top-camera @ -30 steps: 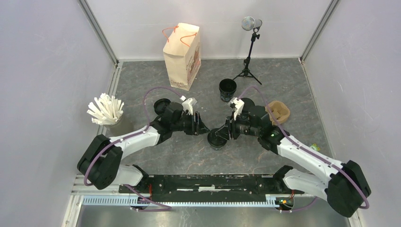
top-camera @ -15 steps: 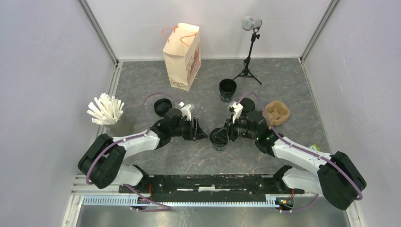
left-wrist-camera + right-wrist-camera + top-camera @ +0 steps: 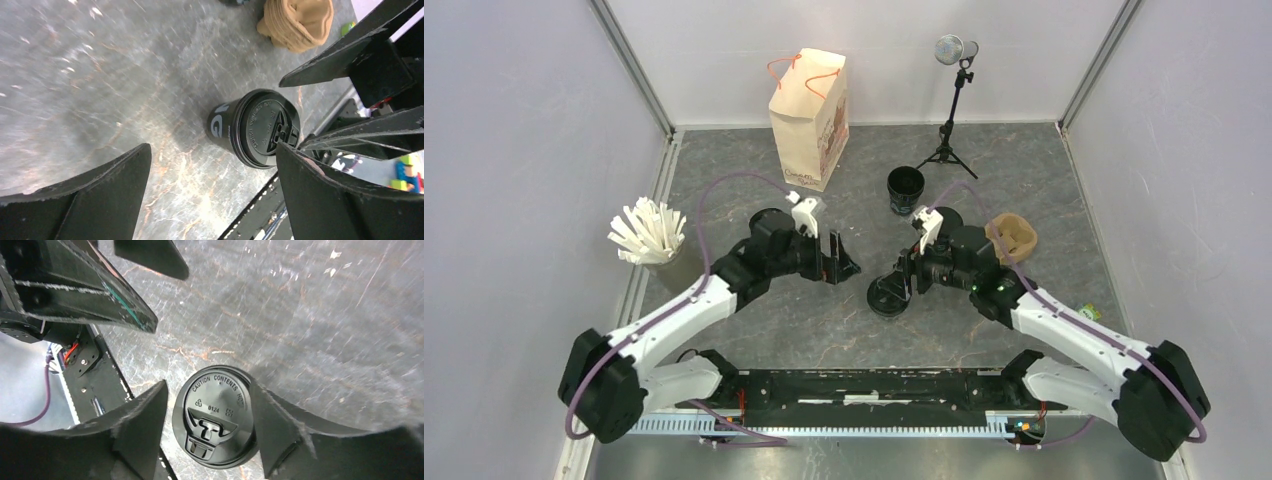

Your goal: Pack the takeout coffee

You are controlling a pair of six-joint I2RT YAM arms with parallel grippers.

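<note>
Cup [image 3: 220,127] upright at mid-table [image 3: 1044,190]; right gripper [image 3: 207,405] is above it, jaws parted, left gripper [image 3: 842,260] gapes empty beside it; probably light and crushable, best held gently below the lid [image 3: 215,420].

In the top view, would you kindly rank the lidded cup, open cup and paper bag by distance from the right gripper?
1. Lidded cup: at the right gripper.
2. Open cup: farther back.
3. Paper bag: back left, by the wall.
</note>
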